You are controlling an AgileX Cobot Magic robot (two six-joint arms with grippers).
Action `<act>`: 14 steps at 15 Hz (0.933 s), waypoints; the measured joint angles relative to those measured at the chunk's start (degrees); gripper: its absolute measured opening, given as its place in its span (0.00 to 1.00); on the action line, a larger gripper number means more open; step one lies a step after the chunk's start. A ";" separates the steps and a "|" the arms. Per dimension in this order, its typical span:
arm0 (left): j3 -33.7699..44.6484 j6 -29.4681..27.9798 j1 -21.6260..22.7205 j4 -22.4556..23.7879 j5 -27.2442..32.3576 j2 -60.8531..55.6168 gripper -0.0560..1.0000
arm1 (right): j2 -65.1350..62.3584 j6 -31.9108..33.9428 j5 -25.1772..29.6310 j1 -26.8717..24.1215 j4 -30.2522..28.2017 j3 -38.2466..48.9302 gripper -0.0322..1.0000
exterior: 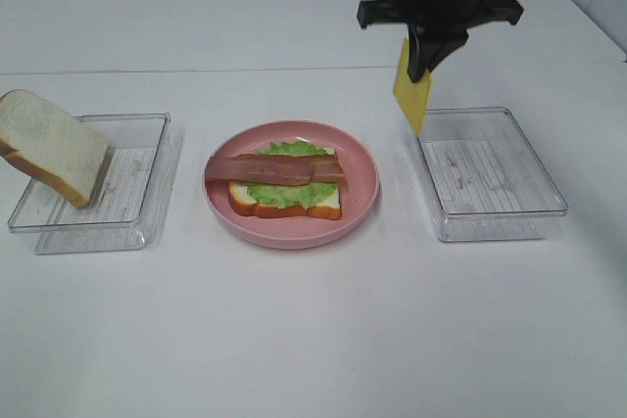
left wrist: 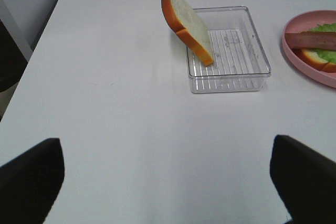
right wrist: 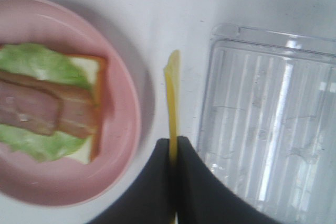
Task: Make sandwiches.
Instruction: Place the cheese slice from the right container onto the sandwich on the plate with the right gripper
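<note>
**Cheese held aloft beside the plate**

We see the right gripper (exterior: 428, 61) pinching one cheese slice (exterior: 412, 95) by its top edge, hanging above the table (exterior: 294, 340) between the pink plate (exterior: 364, 183) and the right tray (exterior: 490, 173). The left gripper (left wrist: 168, 182) stands spread wide, holding nothing. We count two trays and two bread slices: the bottom slice (exterior: 323, 205) on the plate under one lettuce leaf (exterior: 279, 193) and two overlapping bacon strips (exterior: 274, 167), the leaning slice (exterior: 51, 147) in the left tray (exterior: 132, 183).

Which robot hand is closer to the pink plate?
Right. The right gripper hangs just beside the plate, pinching the cheese. The left gripper is open and farther off, back from both the tray with the bread and the plate.
</note>
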 joint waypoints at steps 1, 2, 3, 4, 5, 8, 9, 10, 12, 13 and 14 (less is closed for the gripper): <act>0.00 0.00 0.00 0.00 0.00 0.00 0.99 | -2.52 -1.09 0.17 0.00 3.32 0.00 0.05; 0.00 0.00 0.00 0.00 0.00 0.00 0.99 | -3.95 -2.18 0.29 0.00 6.93 0.00 0.05; 0.00 0.00 0.00 0.00 0.00 0.00 0.99 | -4.64 -2.86 0.29 0.00 9.57 0.00 0.05; 0.00 0.00 0.00 0.00 0.00 0.00 0.99 | -4.81 -2.98 0.23 0.00 12.26 0.00 0.05; 0.00 0.00 0.00 0.00 0.00 0.00 0.99 | -4.81 -4.18 -0.17 0.00 16.27 0.06 0.05; 0.00 0.00 0.00 0.00 0.00 0.00 0.99 | -4.98 -15.87 -5.90 0.00 39.19 7.33 0.05; 0.00 0.00 0.00 0.00 0.00 0.00 0.99 | -4.98 -20.57 -7.56 0.00 46.70 10.66 0.05; 0.00 0.00 0.00 0.00 0.00 0.00 0.99 | -4.98 -24.47 -9.40 0.00 52.60 13.81 0.05; 0.00 0.00 0.00 0.00 0.00 0.00 0.99 | -4.76 -29.68 -12.49 0.11 59.99 19.25 0.05; 0.00 0.00 0.00 0.00 0.00 0.00 0.99 | -4.41 -30.14 -13.12 0.11 60.62 19.94 0.05; 0.00 0.00 0.00 0.00 0.00 0.00 0.99 | -3.38 -30.77 -14.04 0.23 61.76 20.68 0.05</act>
